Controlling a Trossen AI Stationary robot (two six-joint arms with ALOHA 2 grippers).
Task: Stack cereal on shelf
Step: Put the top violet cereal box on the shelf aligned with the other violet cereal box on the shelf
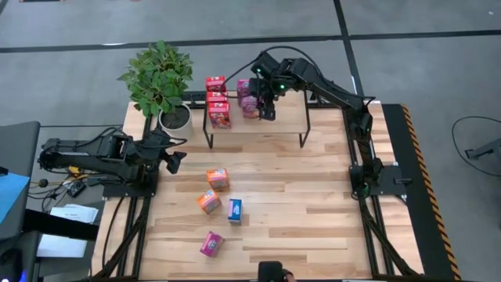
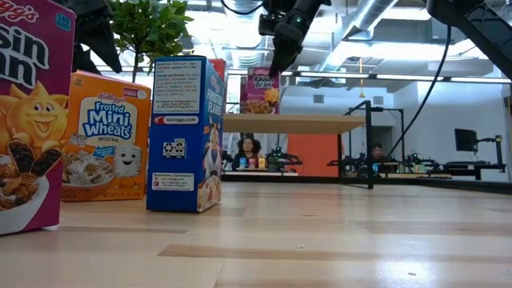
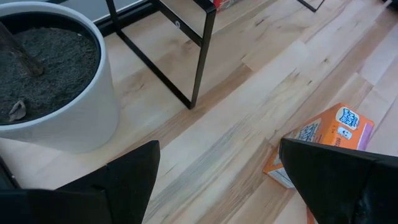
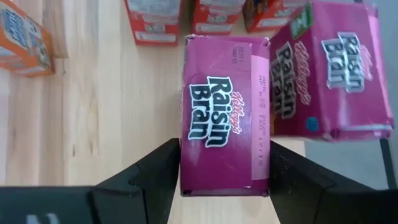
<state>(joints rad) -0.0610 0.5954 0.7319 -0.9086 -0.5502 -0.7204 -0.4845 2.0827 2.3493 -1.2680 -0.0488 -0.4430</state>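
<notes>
Right gripper (image 4: 224, 171): clamped on a magenta Raisin Bran box (image 4: 225, 127), held at the shelf (image 1: 282, 117) beside a second magenta box (image 4: 329, 74). Left gripper (image 3: 217, 180): fingers spread, holding nothing, raised well above the table (image 1: 313, 204) near the white plant pot (image 3: 56, 87). Four boxes lie loose on the table.

Both arms are dark, near-black, built of chunky jointed links with a matte finish. The right arm (image 1: 337, 92) has a long slim link running up to a bulkier wrist block, where small green lights glow beside thin black cables that loop in an arc above it. Its tool (image 4: 224, 177) ends in two flat, black, wedge-shaped fingers (image 4: 146, 177) with straight inner faces. The left arm (image 1: 94, 155) is squat and boxy, with cables trailing off its base end. Its tool (image 3: 217, 180) carries the same broad, black, angular fingers (image 3: 134, 177) with smooth, unmarked surfaces.
</notes>
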